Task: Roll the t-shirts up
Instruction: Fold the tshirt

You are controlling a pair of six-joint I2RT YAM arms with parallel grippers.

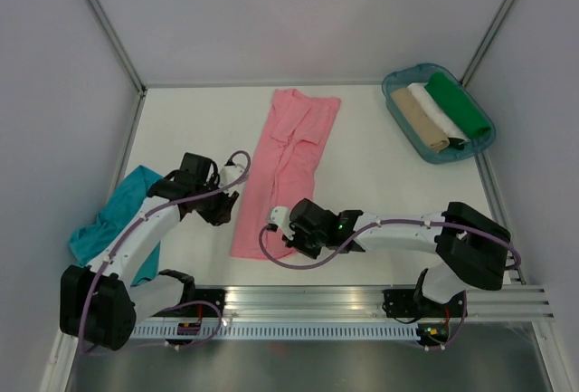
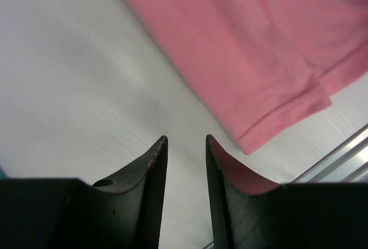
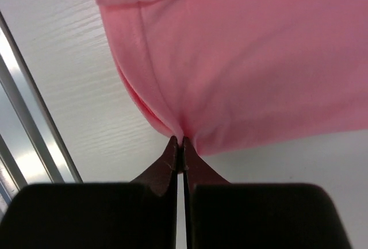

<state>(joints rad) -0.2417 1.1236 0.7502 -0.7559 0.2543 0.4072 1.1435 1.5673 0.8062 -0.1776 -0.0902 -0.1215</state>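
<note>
Hem of pink t-shirt (image 3: 247,59) inside right gripper (image 3: 182,145), left gripper (image 2: 186,140) beside.

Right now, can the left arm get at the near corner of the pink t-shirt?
Probably yes. The left gripper is open beside the pink t-shirt, and only bare table lies between them. The right gripper pinches its edge elsewhere.

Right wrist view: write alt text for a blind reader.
The right end effector pinches the edge of the pink shirt, shut on a fold. The shirt lies on a white table; a metal rail runs down the left.
</note>
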